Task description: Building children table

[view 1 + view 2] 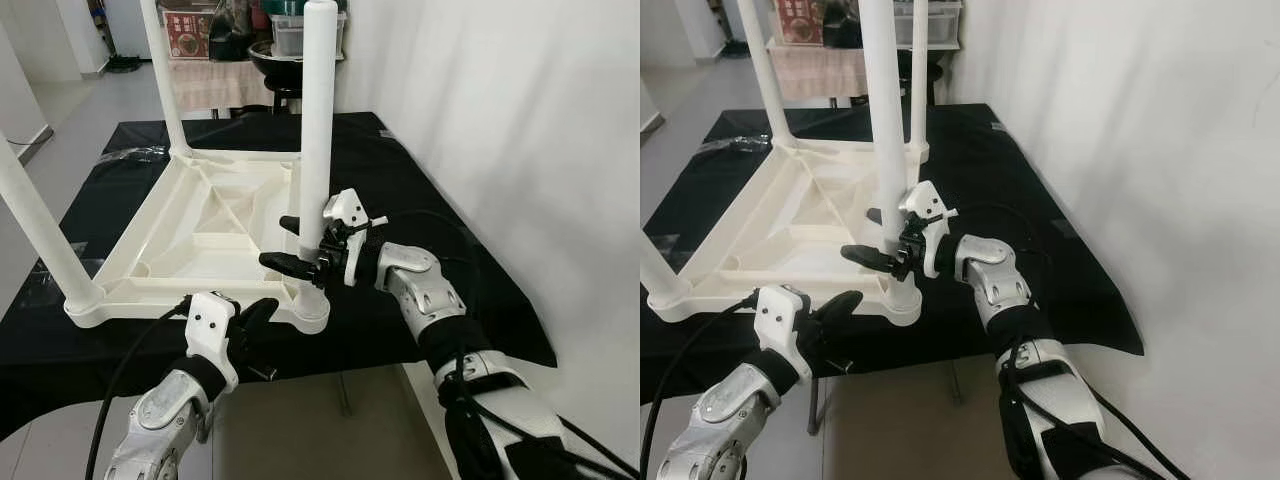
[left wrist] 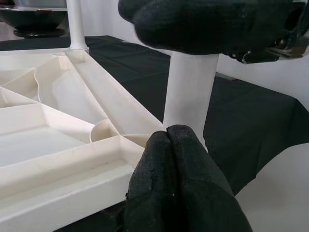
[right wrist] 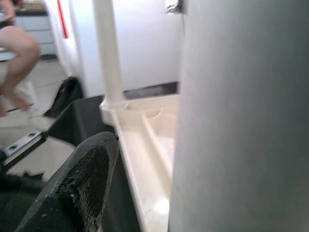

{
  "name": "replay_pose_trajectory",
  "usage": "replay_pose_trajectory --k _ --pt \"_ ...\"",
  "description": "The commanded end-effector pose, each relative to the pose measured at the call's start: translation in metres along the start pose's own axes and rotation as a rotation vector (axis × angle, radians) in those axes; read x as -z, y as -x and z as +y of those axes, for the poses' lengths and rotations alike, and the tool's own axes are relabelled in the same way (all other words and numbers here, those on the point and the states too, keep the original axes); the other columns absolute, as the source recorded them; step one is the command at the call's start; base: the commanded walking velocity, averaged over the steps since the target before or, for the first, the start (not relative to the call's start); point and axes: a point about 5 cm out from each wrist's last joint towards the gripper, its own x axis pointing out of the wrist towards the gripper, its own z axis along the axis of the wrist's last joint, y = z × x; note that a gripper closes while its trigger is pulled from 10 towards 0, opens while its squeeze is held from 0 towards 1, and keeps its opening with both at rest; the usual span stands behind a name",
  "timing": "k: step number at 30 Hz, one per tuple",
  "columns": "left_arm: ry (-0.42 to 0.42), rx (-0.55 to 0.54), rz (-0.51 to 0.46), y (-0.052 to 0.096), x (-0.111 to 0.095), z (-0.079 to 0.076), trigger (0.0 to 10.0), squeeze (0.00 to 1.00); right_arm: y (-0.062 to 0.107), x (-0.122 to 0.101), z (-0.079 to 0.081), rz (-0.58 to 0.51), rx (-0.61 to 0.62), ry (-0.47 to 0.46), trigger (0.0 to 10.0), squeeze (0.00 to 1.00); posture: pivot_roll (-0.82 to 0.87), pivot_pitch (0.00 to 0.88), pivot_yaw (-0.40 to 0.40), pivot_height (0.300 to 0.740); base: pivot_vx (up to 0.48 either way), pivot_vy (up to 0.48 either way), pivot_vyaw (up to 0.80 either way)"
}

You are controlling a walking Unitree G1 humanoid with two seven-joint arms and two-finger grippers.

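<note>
A white plastic children's table (image 1: 215, 225) lies upside down on a black-covered table (image 1: 420, 200), its legs pointing up. The near right leg (image 1: 318, 120) stands in its corner socket (image 1: 312, 305). My right gripper (image 1: 275, 240) is open low around this leg, one finger in front of it and one behind. In the right wrist view, a gap shows between the finger (image 3: 82, 179) and the leg (image 3: 241, 116). My left gripper (image 1: 260, 312) is shut and empty, its tips held just clear of the front rim just left of that socket. The shut fingertips (image 2: 169, 145) face the leg's base (image 2: 188, 92).
Other legs rise at the near left corner (image 1: 40, 235) and the far corner (image 1: 165, 80). A white wall (image 1: 500, 100) runs close along the right. Boxes and a dark bowl (image 1: 275, 55) stand behind the table. A seated person's legs (image 3: 14, 53) are in the right wrist view.
</note>
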Motion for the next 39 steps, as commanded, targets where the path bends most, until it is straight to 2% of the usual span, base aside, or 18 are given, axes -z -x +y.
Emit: replay_pose_trajectory --k 1,7,8,9,16,23,24,25,26,27,29,30,31,32,33,37,38,39 --pt "-0.001 0.007 0.020 0.001 0.004 -0.002 10.0 0.00 0.000 -0.005 -0.002 -0.014 -0.024 -0.016 10.0 0.00 0.07 0.000 -0.052 0.740 0.000 0.000 0.00" --pt "-0.001 0.008 0.022 0.002 0.004 -0.003 10.0 0.00 0.006 -0.004 -0.007 0.011 -0.079 -0.074 10.0 0.00 0.08 0.000 -0.055 0.740 0.000 0.000 0.00" --pt "0.000 0.008 0.023 0.003 0.004 -0.004 10.0 0.00 0.009 0.000 -0.008 0.033 -0.099 -0.089 6.7 0.00 0.08 0.000 -0.056 0.740 0.000 0.000 0.00" --pt "0.000 0.008 0.023 0.003 0.004 -0.004 10.0 0.00 0.009 -0.001 -0.009 0.028 -0.096 -0.099 0.0 0.00 0.09 0.000 -0.059 0.740 0.000 0.000 0.00" --pt "0.004 0.007 0.022 0.004 0.003 -0.005 10.0 0.00 0.009 -0.002 -0.011 0.011 -0.057 -0.099 0.0 0.00 0.09 0.000 -0.061 0.740 0.000 0.000 0.00" --pt "0.009 0.005 0.017 0.003 0.003 -0.006 10.0 0.00 0.015 0.000 -0.018 -0.008 0.082 -0.049 0.0 0.00 0.07 0.000 -0.068 0.740 0.000 0.000 0.00" --pt "0.009 0.004 0.015 0.003 0.002 -0.006 10.0 0.00 0.016 0.007 -0.020 0.032 0.178 -0.050 0.0 0.00 0.06 0.000 -0.070 0.740 0.000 0.000 0.00" --pt "0.009 0.004 0.015 0.003 0.002 -0.006 10.0 0.00 0.016 0.007 -0.020 0.032 0.178 -0.050 0.0 0.00 0.06 0.000 -0.070 0.740 0.000 0.000 0.00" --pt "0.010 0.003 0.013 0.004 0.002 -0.005 10.0 0.00 0.016 0.022 -0.022 0.079 0.411 -0.099 0.0 0.00 0.05 0.000 -0.073 0.740 0.000 0.000 0.00" --pt "0.011 0.002 0.012 0.004 0.002 -0.004 10.0 0.00 0.018 0.033 -0.023 0.119 0.577 -0.130 0.0 0.00 0.04 0.000 -0.074 0.740 0.000 0.000 0.00" --pt "0.011 0.002 0.012 0.004 0.002 -0.004 10.0 0.00 0.018 0.033 -0.023 0.119 0.577 -0.130 0.0 0.00 0.04 0.000 -0.074 0.740 0.000 0.000 0.00" --pt "0.011 0.003 0.010 0.003 0.001 -0.002 10.0 0.00 0.010 0.052 0.002 0.117 0.669 -0.202 0.0 0.00 0.04 0.000 -0.064 0.740 0.000 0.000 0.00" --pt "0.010 0.004 0.010 0.002 0.001 -0.001 10.0 0.00 0.006 0.059 0.024 0.093 0.739 -0.248 0.0 0.00 0.03 0.000 -0.049 0.740 0.000 0.000 0.00" --pt "0.010 0.004 0.010 0.002 0.001 -0.001 10.0 0.00 0.006 0.059 0.024 0.093 0.739 -0.248 0.0 0.00 0.03 0.000 -0.049 0.740 0.000 0.000 0.00" --pt "0.007 0.004 0.011 0.001 0.002 0.001 10.0 0.00 0.001 0.057 0.035 0.062 0.744 -0.236 0.0 0.00 0.02 0.000 -0.042 0.740 0.000 0.000 0.00" --pt "0.005 0.004 0.012 0.000 0.002 0.001 10.0 0.00 -0.003 0.055 0.038 0.045 0.750 -0.225 0.0 0.00 0.02 0.000 -0.045 0.740 0.000 0.000 0.00" --pt "0.003 0.009 0.014 -0.002 0.003 0.002 10.0 0.00 -0.008 0.054 0.031 0.051 0.750 -0.201 0.0 0.00 0.03 0.000 -0.057 0.740 0.000 0.000 0.00" --pt "0.002 0.011 0.014 -0.003 0.003 0.002 10.0 0.00 -0.013 0.053 0.026 0.065 0.747 -0.187 0.9 0.00 0.04 0.000 -0.060 0.740 0.000 0.000 0.00"
